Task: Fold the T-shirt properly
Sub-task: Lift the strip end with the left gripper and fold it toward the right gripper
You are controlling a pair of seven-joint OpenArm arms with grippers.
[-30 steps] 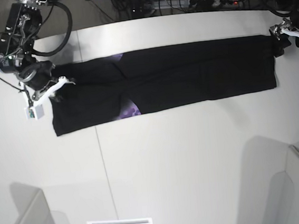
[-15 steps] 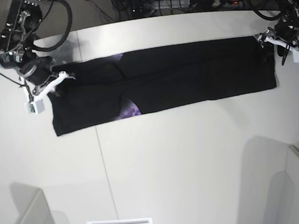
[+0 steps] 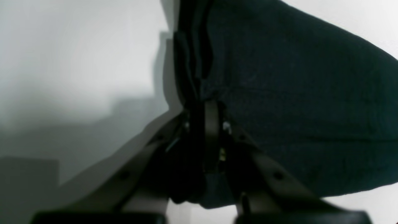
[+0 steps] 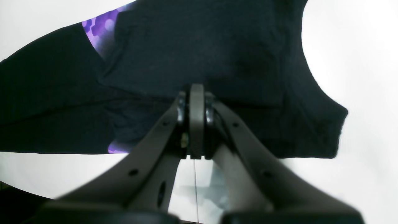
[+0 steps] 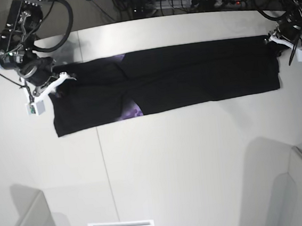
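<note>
The T-shirt (image 5: 190,74) lies flat in a long black strip on the white worktop (image 5: 187,157). The left tool (image 3: 206,124) pinches one end of it. The right tool (image 4: 196,121) is shut above the other end, near the purple print (image 4: 101,28).

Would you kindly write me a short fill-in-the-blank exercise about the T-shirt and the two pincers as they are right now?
1. The T-shirt is mostly ____ in colour.
2. The print showing between its folds is ____.
3. The right pincer is ____ above the cloth.
4. The left pincer grips the T-shirt at its ____.

Missing words: black; purple; shut; edge
</note>
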